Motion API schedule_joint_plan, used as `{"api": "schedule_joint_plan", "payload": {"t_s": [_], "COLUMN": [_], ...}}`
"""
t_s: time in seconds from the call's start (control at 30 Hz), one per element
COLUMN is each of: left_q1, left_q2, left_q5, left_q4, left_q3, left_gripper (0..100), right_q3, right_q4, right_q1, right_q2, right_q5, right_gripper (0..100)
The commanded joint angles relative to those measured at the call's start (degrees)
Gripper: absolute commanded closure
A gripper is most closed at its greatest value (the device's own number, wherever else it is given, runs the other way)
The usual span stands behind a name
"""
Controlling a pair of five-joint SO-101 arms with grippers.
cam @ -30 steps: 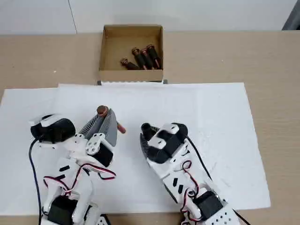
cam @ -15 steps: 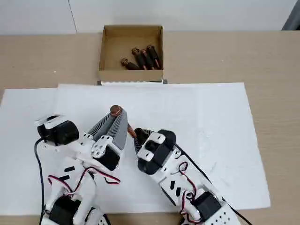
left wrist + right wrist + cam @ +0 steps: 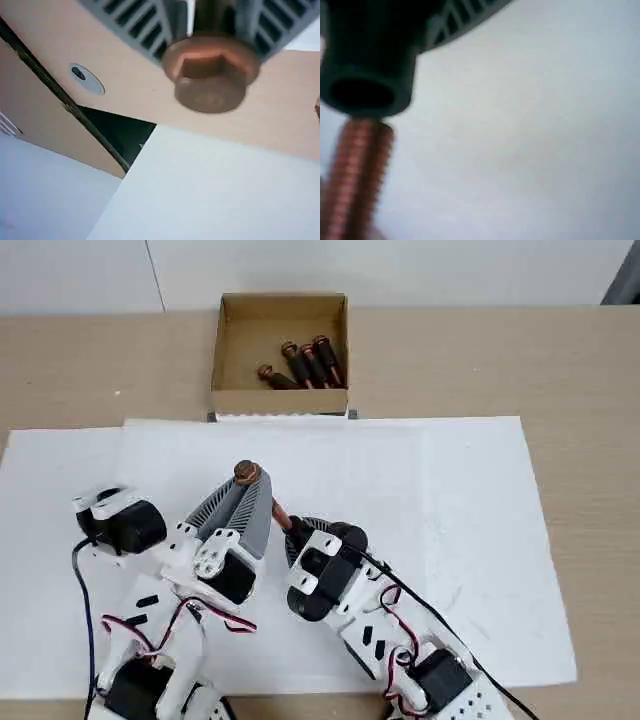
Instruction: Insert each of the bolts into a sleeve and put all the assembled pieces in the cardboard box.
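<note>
The left gripper (image 3: 246, 490), left of centre in the high view, is clamped on a copper bolt (image 3: 248, 473): its ribbed grey fingers (image 3: 135, 25) press on either side just behind the hexagonal flanged head (image 3: 210, 75), which sticks out past the fingertips. The bolt's threaded shank (image 3: 282, 514) pokes out from the gripper's right side and slants down and right towards the other arm. The right gripper (image 3: 298, 531), just below and right of the left one near the middle of the frame, is closed around a black sleeve (image 3: 367, 70). The sleeve's round mouth faces the bolt, and the end of the thread (image 3: 357, 175) sits against the rim of that mouth; the bore itself shows dark and open. Both grippers hang over a white paper sheet (image 3: 450, 500) that covers the lower part of the wooden table (image 3: 560, 360). Well apart from them, at upper centre, the cardboard box (image 3: 280, 400) stands just beyond the sheet's far edge, with four assembled pieces (image 3: 303, 364) lying side by side in its right half
</note>
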Motion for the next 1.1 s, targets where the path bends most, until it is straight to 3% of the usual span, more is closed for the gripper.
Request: {"api": "schedule_joint_plan", "payload": {"t_s": [0.0,0.43,0.83,1.07], "left_q1": [0.3,1.2,7.6,6.1], "left_q2": [-0.5,-0.6,-0.6,-0.6], "left_q5": [-0.6,-0.4,-0.8,-6.5], "left_q4": [-1.8,-1.6,8.6,8.4], "left_q3": [1.1,3.3,0.5,0.7], "left_gripper": [94,94,94,93], "right_q3": [0.2,-0.9,-1.2,-1.2], "right_q4": [-0.9,-0.9,-0.9,-0.9], "right_q1": [-0.6,-2.9,-1.5,-1.5], "right_q2": [-0.6,-0.6,-0.6,-0.6], "right_q5": [0.6,0.6,0.6,0.6], "right_gripper": [99.5,99.5,99.5,99.5]}}
